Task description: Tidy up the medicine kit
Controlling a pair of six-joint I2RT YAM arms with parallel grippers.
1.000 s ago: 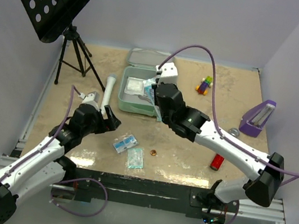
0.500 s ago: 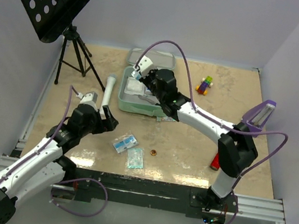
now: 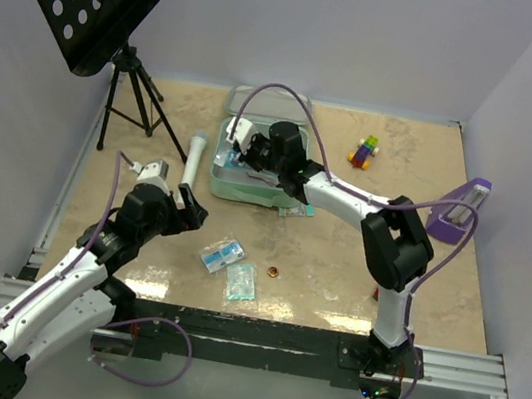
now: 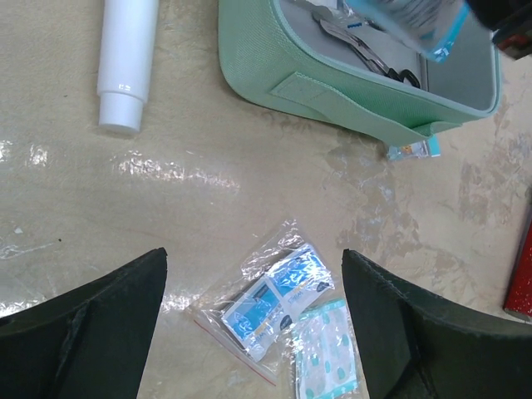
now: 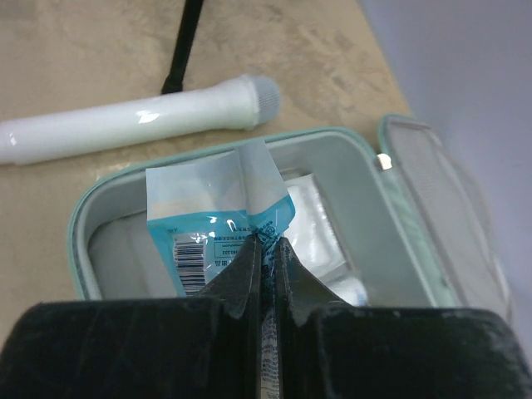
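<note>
Currently the medicine kit point(image 3: 243, 194) sits at the far middle of the table point(image 3: 337, 261), slightly left of centre. It is pale mint-green with rounded corners, a textured wall and a flat tab on its near face. The lid point(image 3: 261, 105) is open and folded back toward the far wall. Inside the tray are clear-wrapped white pads and small dark-handled tools, too partial to name. The right gripper point(image 5: 266, 245) is pinched tight on a teal packet point(image 5: 212, 204) and holds it above the open tray. The left gripper point(image 4: 253, 253) has its jaws spread wide with nothing between them, and hovers just beyond and left of a clear bag point(image 4: 274, 299) of blue sachets near the table's front. A white cylinder point(image 3: 193, 158) lies just beside the kit's left wall. A small sachet point(image 4: 411, 150) touches its near right corner. Bare tabletop lies between the kit's near wall and the clear bag. More bare surface runs right of the kit toward the toy bricks point(image 3: 363, 151).
</note>
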